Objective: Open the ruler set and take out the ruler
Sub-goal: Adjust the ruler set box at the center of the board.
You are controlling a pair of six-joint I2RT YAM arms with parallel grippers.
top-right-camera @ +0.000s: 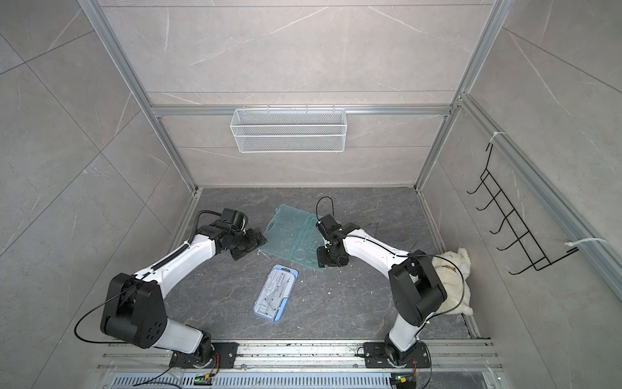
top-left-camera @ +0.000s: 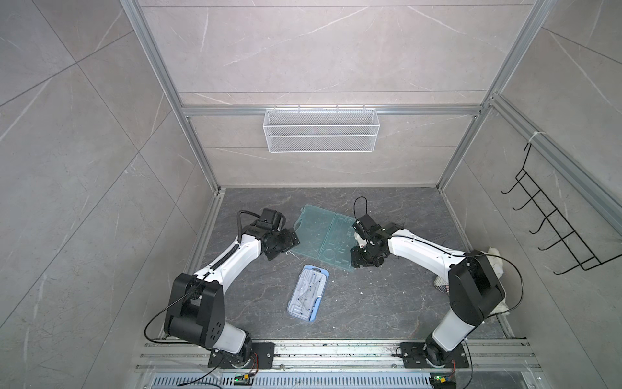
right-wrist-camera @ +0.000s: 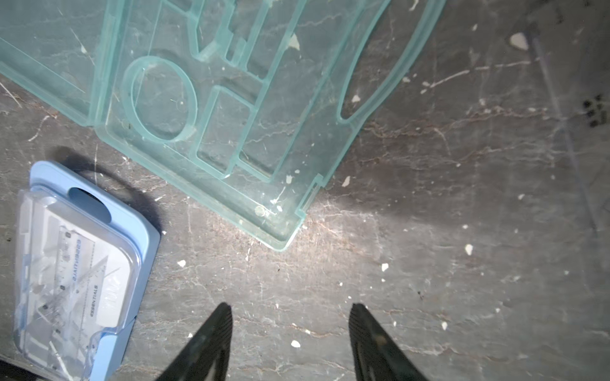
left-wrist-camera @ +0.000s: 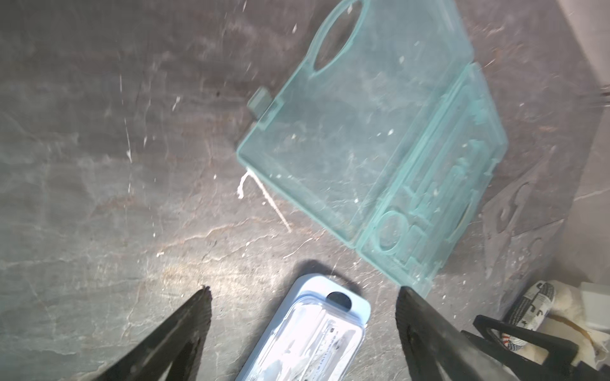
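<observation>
The ruler set (top-left-camera: 308, 293) was judged light, stiff and slippery; best held by its blue rim (right-wrist-camera: 147, 244). The left tool (left-wrist-camera: 303, 295) and right tool (right-wrist-camera: 290, 310) gaped empty.

Both top views hang high above the front rail (top-left-camera: 336, 350), looking steeply down toward the back wall (top-left-camera: 319, 67), far enough off to hold the whole table (top-left-camera: 387, 303); they share almost the same scene, shifted sideways; the left wrist view looks down on the tabletop from close by, past the left gripper (left-wrist-camera: 304, 292); the right wrist view, past the right gripper (right-wrist-camera: 290, 306), sits even closer; both share the green case (left-wrist-camera: 363, 132) and the ruler set (right-wrist-camera: 82, 264).
</observation>
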